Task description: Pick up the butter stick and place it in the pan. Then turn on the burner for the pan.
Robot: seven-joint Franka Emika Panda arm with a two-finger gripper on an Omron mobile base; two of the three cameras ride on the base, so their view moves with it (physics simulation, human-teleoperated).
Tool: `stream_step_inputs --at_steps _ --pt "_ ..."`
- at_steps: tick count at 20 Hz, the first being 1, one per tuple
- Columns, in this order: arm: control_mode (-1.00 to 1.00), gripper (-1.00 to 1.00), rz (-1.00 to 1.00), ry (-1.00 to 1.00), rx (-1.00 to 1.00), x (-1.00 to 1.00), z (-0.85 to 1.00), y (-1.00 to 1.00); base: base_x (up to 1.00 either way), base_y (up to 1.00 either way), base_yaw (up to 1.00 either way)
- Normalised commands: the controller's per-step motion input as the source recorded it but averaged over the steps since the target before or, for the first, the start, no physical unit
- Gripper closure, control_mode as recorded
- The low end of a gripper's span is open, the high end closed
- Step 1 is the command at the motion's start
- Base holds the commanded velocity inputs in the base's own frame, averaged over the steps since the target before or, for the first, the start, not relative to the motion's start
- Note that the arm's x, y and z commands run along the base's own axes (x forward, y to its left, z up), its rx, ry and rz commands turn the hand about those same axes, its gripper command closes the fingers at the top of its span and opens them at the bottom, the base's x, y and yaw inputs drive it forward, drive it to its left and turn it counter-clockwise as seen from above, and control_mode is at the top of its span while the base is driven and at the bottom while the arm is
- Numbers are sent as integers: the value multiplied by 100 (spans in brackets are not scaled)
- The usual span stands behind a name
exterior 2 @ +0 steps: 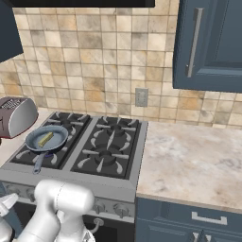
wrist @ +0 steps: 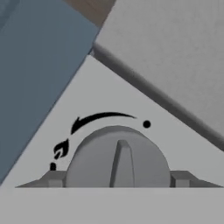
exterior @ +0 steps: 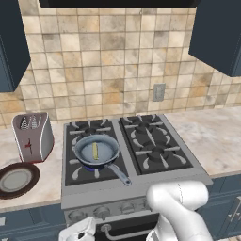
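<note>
Stove (exterior: 162,176) | butter stick (exterior: 95,151) in pan (exterior: 109,160) | gripper (wrist: 117,186) agape — knob (wrist: 118,159) half cut off

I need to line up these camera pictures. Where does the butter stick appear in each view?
Left base view: the butter stick lies in the pan, left of centre.
Right base view: it lies in the pan at the left edge.
Hand view: a stove knob up close, no butter.
Shared landmark: the toaster.

Glossy metal toaster (exterior: 33,136), matt grey knob (wrist: 118,159), mottled stone countertop (exterior 2: 194,160), smooth grey-blue pan (exterior: 96,151).
</note>
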Motion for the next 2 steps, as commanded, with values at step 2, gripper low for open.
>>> stream_step_inputs --at_steps 2 --pt "-100 100 0 0 -15 0 -5 0 0 0 0"
